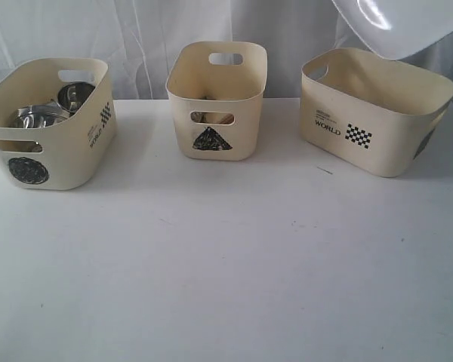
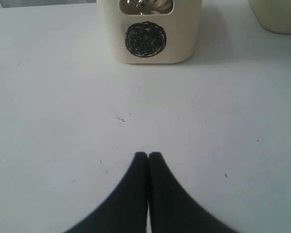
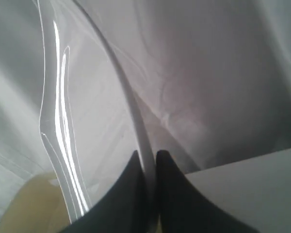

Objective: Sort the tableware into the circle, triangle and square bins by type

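The large white plate (image 1: 404,23) hangs tilted in the air above the square bin (image 1: 374,109), which bears a checkered mark. My right gripper (image 3: 148,156) is shut on the plate's rim (image 3: 131,104); the gripper itself lies outside the exterior view. Steel mugs and a bowl (image 1: 49,111) lie in the circle bin (image 1: 49,124) at the left. The small triangle bin (image 1: 215,98) stands in the middle, with cutlery glimpsed through its handle slot. My left gripper (image 2: 148,155) is shut and empty, well above the table in front of the circle bin (image 2: 148,34).
The white table (image 1: 226,264) stretches in front of the three bins. A white curtain (image 1: 143,38) hangs behind them. A corner of another bin (image 2: 276,17) shows in the left wrist view.
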You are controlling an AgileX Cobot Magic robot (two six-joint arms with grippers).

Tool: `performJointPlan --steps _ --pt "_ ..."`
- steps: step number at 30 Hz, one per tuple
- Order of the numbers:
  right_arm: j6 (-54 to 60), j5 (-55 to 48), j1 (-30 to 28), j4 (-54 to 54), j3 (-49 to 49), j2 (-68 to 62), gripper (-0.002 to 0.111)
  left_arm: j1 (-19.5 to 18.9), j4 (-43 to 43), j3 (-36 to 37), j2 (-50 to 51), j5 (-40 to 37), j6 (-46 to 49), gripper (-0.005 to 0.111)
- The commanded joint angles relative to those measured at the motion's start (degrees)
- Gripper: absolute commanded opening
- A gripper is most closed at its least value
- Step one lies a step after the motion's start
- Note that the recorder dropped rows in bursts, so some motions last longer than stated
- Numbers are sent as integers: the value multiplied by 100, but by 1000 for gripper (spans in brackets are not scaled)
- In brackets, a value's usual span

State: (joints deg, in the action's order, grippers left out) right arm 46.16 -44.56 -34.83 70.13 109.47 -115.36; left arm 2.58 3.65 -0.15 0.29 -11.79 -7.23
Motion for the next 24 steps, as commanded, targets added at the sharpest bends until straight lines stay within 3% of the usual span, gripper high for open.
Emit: performJointPlan --steps 1,4,10,12,14,17,20,24 --pt "1149 101 131 35 68 -126 0 -12 -42 15 -29 22 -7 0" --pt "1839 220 270 12 58 -291 0 -12 -42 15 -29 22 -7 0" --pt "1957 589 364 -338 22 -463 0 -12 -42 15 -29 22 -7 0" --pt "1957 368 364 -389 22 -463 8 -12 -42 15 -29 22 -7 0" --pt "1957 -37 364 -494 22 -463 26 -12 -42 15 -29 22 -7 0" --pt "1957 -212 364 -569 22 -463 40 -12 -42 15 -29 22 -7 0" --pt "1798 -212 364 -569 22 -438 43 -12 -42 15 -29 22 -7 0" --pt "698 -366 364 -586 36 -217 40 -12 -42 15 -29 22 -7 0"
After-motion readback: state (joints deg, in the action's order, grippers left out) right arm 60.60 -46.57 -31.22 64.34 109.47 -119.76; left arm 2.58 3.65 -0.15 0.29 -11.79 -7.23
